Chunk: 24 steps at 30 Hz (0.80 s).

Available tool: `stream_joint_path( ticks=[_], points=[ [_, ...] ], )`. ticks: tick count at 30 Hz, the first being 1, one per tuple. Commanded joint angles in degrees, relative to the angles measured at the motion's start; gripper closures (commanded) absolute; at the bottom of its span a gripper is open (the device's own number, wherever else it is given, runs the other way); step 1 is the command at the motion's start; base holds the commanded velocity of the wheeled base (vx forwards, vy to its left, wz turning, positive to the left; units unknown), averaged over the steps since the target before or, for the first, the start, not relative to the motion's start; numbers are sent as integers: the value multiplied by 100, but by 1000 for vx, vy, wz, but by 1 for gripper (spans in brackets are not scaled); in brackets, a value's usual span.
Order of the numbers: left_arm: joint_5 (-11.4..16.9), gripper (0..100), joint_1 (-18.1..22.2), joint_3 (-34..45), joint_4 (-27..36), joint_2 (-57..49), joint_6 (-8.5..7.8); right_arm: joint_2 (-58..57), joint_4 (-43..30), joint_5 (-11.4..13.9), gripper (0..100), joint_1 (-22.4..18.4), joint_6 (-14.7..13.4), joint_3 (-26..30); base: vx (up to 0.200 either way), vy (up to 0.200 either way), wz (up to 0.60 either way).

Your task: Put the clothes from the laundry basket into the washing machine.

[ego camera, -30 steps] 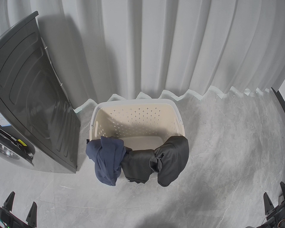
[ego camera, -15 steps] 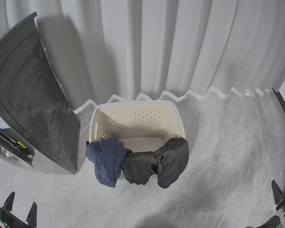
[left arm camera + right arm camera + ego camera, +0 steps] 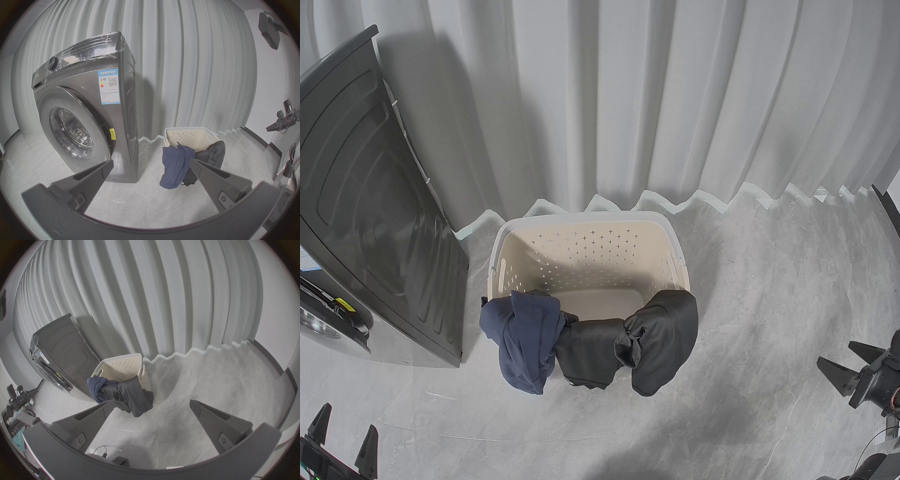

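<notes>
Right gripper (image 3: 834, 353) has risen from the lower right corner of the head view and now points across the floor toward the basket, jaws spread wide and empty; left gripper (image 3: 349, 417) has not moved, low at the robot's left, likewise spread and empty.

Washing machine (image 3: 369, 219) stands at the robot's left, just beside the basket. Its round door (image 3: 70, 132) stands ajar in the left wrist view, so a garment carried over now would probably need it opened wider.

Laundry basket (image 3: 584, 219) sits on the floor before the curtain; it looks light, and a sideways pull may drag or tip it.

Dark grey garment (image 3: 656, 337) and navy garment (image 3: 528, 340) hang over the near rim, mostly outside it, touching and seemingly twisted together at the middle. Lifting one may haul the other along, or drop it onto the floor. A low grasp may also pinch the rim with the cloth.
</notes>
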<state>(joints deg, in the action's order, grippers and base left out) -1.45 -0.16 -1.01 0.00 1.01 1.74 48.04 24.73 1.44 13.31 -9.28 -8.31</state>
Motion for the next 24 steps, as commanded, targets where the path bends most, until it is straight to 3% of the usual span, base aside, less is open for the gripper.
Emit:
stream_joint_path(
  ticks=[1, 6, 11, 14, 15, 18, 21, 24],
  points=[
    [-4, 0, 7, 92, 0, -84, 1, 1023, 330, -82, 0, 321, -215, 40, 0, 0, 0],
    [4, 0, 7, 92, 9, -84, 1, -234, 269, -706, 0, 277, -118, 330, 0, 0, 0],
    [4, 0, 7, 92, 9, -84, -7, -1614, -136, -680, 0, -66, -65, 603, 0, 0, 0],
    [4, 0, 7, 92, 9, -84, 1, -2238, -514, -487, 0, -400, 137, 691, 133, 0, 0],
    [4, 0, -2, 92, 9, -84, 1, -2625, -742, -214, 0, -813, 216, 717, 200, 0, 0],
    [4, 0, -2, 92, 0, -84, 1, -3090, -1041, 287, 0, -1305, 330, 823, 200, 0, 0],
    [4, 0, 7, 92, 9, -84, 1, -4013, -1990, 797, 0, -1859, 436, 831, 200, 0, 0],
    [4, 0, -2, 92, 9, -84, 1, -4312, -2245, 1131, 0, -1911, 427, 805, 200, 0, 0]
  ],
)
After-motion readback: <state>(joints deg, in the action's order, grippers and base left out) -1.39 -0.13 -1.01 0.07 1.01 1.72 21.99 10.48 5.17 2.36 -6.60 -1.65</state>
